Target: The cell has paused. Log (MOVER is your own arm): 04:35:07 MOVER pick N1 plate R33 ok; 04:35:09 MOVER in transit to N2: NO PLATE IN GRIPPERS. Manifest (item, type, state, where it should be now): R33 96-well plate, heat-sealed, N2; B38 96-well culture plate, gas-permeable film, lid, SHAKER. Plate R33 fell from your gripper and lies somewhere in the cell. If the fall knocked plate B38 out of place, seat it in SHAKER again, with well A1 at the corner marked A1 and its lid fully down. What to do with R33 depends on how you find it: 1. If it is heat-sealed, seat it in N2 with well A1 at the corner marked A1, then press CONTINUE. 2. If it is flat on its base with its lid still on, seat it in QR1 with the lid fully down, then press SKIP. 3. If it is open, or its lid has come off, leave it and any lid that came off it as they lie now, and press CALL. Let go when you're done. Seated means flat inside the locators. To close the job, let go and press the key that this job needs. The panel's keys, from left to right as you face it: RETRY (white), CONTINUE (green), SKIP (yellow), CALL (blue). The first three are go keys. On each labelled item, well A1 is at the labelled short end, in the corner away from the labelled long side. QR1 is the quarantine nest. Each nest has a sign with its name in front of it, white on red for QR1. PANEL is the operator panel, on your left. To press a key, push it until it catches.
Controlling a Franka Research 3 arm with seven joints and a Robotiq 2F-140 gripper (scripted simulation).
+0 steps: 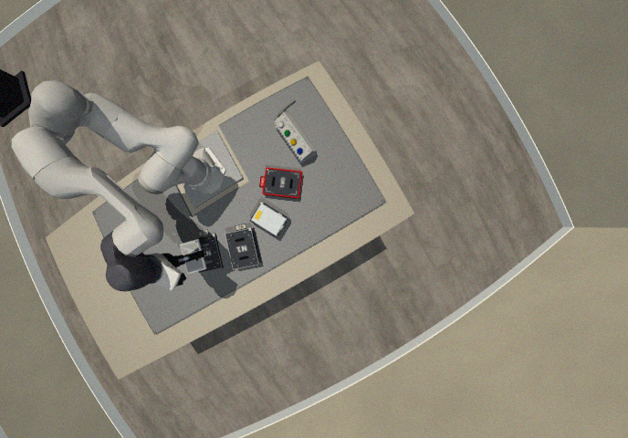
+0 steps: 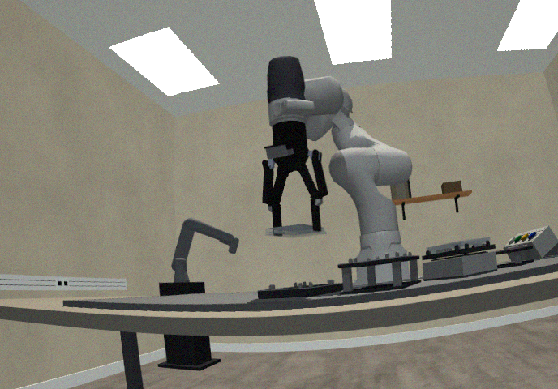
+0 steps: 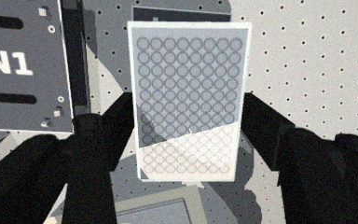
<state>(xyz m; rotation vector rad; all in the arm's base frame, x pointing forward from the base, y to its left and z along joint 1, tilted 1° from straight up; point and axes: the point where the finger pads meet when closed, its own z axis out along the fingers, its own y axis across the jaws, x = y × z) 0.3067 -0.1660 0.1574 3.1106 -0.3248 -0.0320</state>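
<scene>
You've got the black two-finger hand (image 1: 189,256) (image 2: 296,228) (image 3: 186,108) closed on a clear, pale-rimmed rectangular 96-well plate (image 1: 193,264) (image 2: 297,230) (image 3: 190,93), one finger on each long side. The plate looks roughly level and is up in the air, well above the grey perforated surface (image 1: 335,170) (image 2: 173,300) (image 3: 307,84). From the top it overlaps the near-black, low nest N2 (image 1: 213,252) (image 2: 298,291) (image 3: 204,15); it isn't seated. You can see its well rings in the wrist view, but I can't read an ID or confirm the seal, nor tell which corner is A1

Dark rectangular nest N1 (image 1: 243,260) (image 2: 378,262) (image 3: 27,84) stands on posts beside N2. Next along, you have a grey box-shaped unit (image 2: 461,266) with a dark frame and a pale plate (image 1: 269,219) (image 2: 461,245) on top; from above that plate shows a yellow patch. Its label and lid fit are too small to judge

Red-edged dark nest QR1 (image 1: 282,182) (image 2: 516,250) sits between that unit and your pale sloped panel (image 1: 294,137) (image 2: 539,243) with white, green, yellow and blue keys. The hand is well apart from the panel
</scene>
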